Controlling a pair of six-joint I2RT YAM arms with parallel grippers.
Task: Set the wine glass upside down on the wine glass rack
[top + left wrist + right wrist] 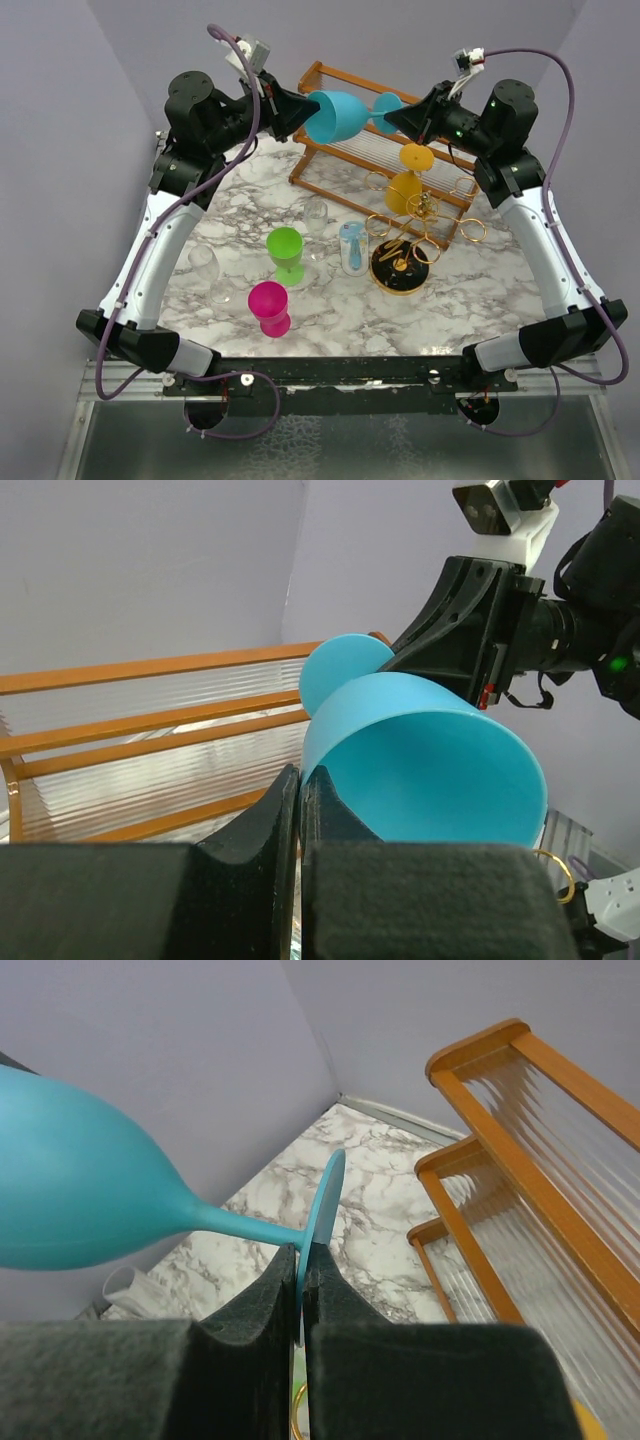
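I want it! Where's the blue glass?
Top view, at the back: the blue glass is held sideways between left tool and right tool, above the wooden rack.

Legible markings: none. No text, label, brand, number or sign can be read in the top view or in either wrist view.
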